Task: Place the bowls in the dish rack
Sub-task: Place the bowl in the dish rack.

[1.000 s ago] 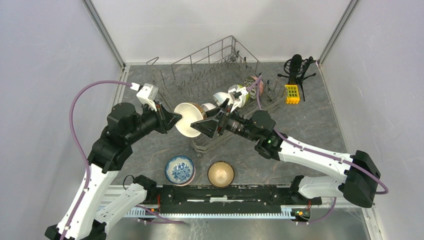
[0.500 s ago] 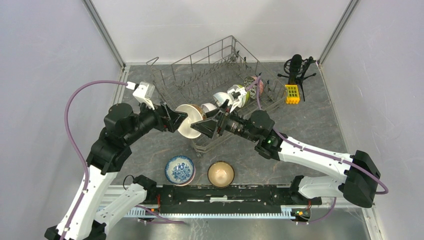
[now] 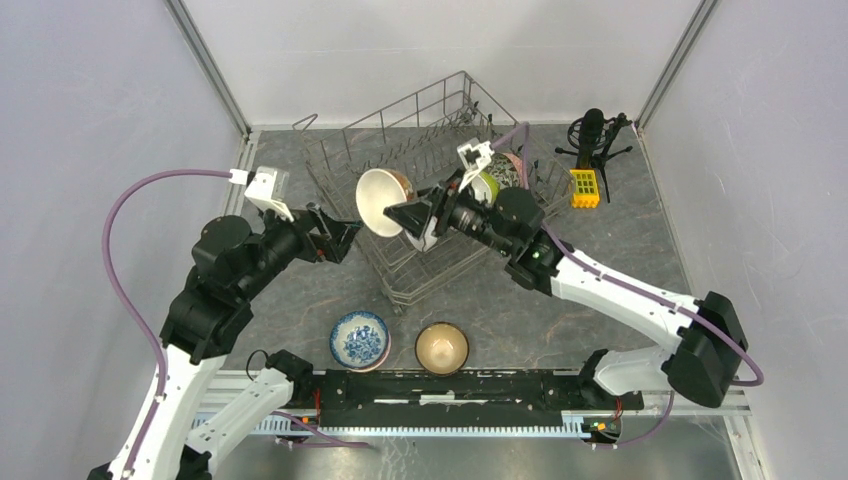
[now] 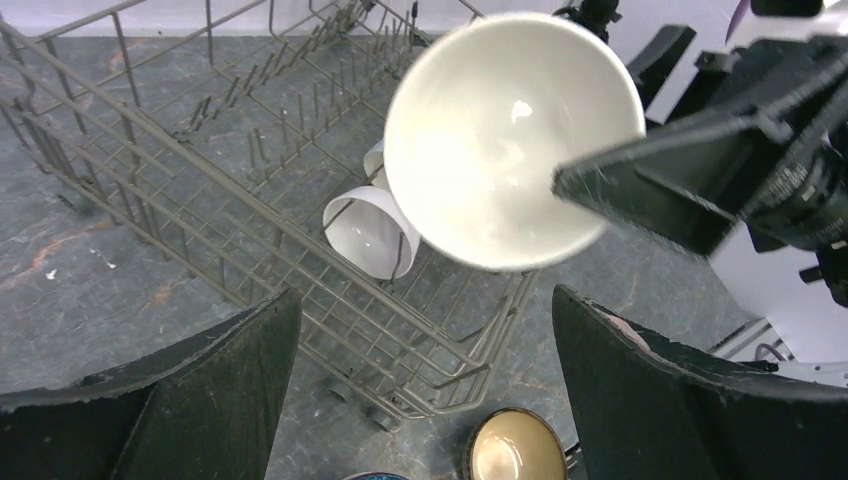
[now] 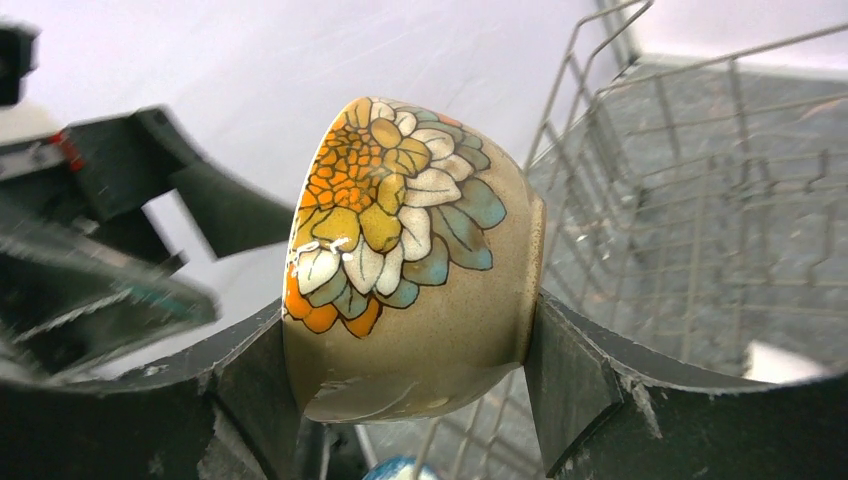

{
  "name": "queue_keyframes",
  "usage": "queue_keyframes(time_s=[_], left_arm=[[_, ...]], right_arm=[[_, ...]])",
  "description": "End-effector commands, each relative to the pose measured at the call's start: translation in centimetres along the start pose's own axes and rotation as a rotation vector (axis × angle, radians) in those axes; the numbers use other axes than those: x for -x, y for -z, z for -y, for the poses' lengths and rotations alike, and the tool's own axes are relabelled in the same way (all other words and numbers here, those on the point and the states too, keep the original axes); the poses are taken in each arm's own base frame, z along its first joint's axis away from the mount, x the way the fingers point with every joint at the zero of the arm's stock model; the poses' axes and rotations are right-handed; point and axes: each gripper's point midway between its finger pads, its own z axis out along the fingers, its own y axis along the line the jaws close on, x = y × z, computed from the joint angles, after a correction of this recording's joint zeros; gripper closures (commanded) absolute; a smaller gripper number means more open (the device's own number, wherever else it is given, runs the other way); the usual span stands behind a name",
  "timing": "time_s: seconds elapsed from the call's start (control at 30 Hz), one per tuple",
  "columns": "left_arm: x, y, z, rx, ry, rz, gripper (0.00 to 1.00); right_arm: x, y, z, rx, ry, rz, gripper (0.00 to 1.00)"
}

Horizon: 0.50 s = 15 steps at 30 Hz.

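My right gripper (image 3: 405, 215) is shut on a tan bowl (image 3: 378, 200) and holds it on its side above the front left part of the dish rack (image 3: 440, 120). That bowl has a painted flower (image 5: 385, 215) outside and is cream-white inside (image 4: 510, 140); the jaws press on its rim and base. To its left my left gripper (image 3: 342, 238) stands open and empty, apart from it. A white bowl (image 4: 370, 230) stands between the rack's tines. A green bowl (image 3: 487, 186) and a speckled one (image 3: 506, 172) sit in the rack's right side. On the table lie a blue-and-white bowl (image 3: 360, 340) and a tan bowl (image 3: 441, 347).
A black microphone on a tripod (image 3: 592, 135) and a yellow block (image 3: 583, 187) stand right of the rack. Grey walls close in the table on three sides. The arms' base rail (image 3: 450, 390) runs along the near edge.
My left gripper has opened, let go of the flowered bowl and drawn back to the left. My right gripper has carried that bowl up and farther over the rack.
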Motion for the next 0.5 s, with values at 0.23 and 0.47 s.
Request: queue_keyframes(time_s=[0.23,0.47], left_arm=[[-0.7,1.3,-1.5,0.065,-0.02,0.022,0.0],[-3.1,0.5,-3.2,0.119,-0.034,-0.019,0.0]], right_arm=[[8.3,-6.9,5.6,-0.04,0.145,0.13,1.0],[7.8,-12.1,11.4,-0.111,0.208,0.08,1.0]])
